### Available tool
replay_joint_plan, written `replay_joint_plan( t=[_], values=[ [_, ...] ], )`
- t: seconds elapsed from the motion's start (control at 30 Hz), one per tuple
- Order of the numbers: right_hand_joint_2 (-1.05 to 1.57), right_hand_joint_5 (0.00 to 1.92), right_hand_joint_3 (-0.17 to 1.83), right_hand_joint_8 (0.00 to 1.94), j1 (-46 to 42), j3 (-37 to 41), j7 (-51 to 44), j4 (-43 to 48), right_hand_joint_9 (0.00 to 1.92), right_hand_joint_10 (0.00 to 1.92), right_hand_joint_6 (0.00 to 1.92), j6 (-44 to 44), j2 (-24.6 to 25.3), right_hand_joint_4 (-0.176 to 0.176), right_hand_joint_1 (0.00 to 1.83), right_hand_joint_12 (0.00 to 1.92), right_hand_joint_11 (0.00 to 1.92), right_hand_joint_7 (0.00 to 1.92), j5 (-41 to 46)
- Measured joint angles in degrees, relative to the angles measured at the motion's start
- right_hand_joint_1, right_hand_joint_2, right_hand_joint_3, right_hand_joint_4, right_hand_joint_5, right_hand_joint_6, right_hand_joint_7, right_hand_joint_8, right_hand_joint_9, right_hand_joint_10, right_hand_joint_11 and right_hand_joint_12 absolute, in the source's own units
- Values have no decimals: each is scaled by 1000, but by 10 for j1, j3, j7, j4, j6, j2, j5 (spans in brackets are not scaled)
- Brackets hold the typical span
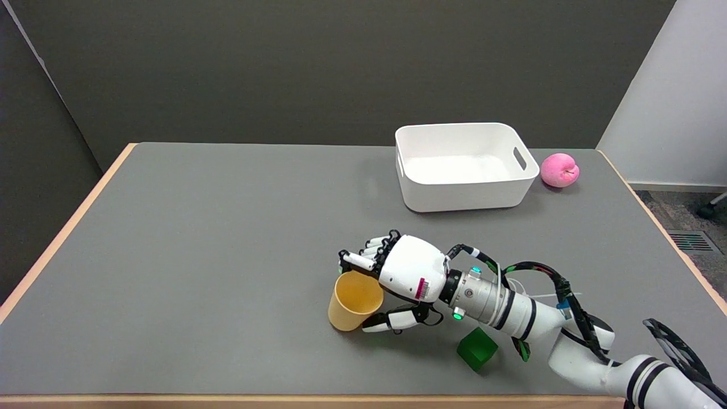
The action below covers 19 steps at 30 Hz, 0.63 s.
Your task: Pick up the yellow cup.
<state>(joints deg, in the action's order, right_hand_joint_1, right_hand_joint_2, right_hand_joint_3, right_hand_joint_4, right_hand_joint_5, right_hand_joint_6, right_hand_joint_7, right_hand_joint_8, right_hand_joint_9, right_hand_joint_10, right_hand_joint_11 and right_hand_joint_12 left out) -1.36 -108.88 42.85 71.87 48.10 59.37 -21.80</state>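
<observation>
The yellow cup [354,301] stands on the grey table [199,255], near the front edge and a little right of centre, its mouth tipped toward the right hand [397,275]. The hand is wrapped round it: fingers [363,260] curl over the far rim, the thumb [395,320] lies along the near side. A green cube [477,349] sits to the right, under the forearm. Far right are a white bin [463,199] and, beside it, a pink apple [559,170].

Open tabletop [199,255] left of yellow cup [353,301]; green cube [477,349] near right.
</observation>
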Motion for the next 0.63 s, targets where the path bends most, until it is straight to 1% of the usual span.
replay_joint_plan(
  t=[0.3,0.63],
  values=[
    [1075,626,350,1310,16,8,0,-2,839,1325,1506,-12,-4,-82,1176,1774,768,891,7],
    [1065,622,375,1320,38,37,2,23,840,1336,1525,-47,-17,-79,1179,1781,766,888,14]
  ],
)
